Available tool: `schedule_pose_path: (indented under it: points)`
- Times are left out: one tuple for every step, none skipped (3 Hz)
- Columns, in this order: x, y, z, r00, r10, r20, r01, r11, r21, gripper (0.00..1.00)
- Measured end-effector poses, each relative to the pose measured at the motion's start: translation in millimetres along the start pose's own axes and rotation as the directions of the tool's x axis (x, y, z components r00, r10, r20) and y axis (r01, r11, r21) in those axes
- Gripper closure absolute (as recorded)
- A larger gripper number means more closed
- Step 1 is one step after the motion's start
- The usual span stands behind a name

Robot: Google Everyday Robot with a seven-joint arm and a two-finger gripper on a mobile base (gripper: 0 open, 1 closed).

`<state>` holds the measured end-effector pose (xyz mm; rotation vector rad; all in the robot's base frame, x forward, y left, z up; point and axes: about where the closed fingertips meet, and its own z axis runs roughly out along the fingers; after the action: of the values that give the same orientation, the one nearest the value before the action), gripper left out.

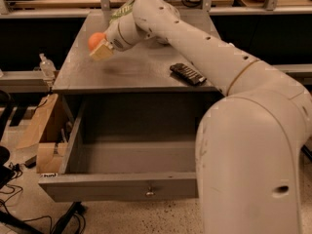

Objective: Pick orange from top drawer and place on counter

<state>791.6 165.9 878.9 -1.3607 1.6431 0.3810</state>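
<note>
Above the worktop [141, 74], near its left edge, the claw [98, 45] pinches the orange [95, 38]; the top drawer [122, 186] stands open.

Jaws around orange [95, 39], above counter [141, 73]

I am looking steeply down from behind my arm [219, 67] onto the counter [146, 72] and top drawer [122, 189]; my gripper [101, 48] is clasping the orange [95, 39] upper left.

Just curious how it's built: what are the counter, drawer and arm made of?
The counter: matte grey, likely painted board. The drawer: same grey, with a shiny metal knob. The arm: smooth off-white shell, probably plastic. Its tool grips the orange above the counter.
</note>
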Motion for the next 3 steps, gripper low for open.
schedule_pose_path:
  points:
    - [36.2,-6.7,27.2,0.988,0.058,-0.143,-0.066,0.9967,-0.048,1.0]
    - [42.5,-6.4,29.5,0.981,0.071,-0.18,-0.084,0.9942,-0.067,1.0]
    - [37.9,-8.2,26.6,0.981,0.071,-0.18,-0.084,0.9942,-0.067,0.82]
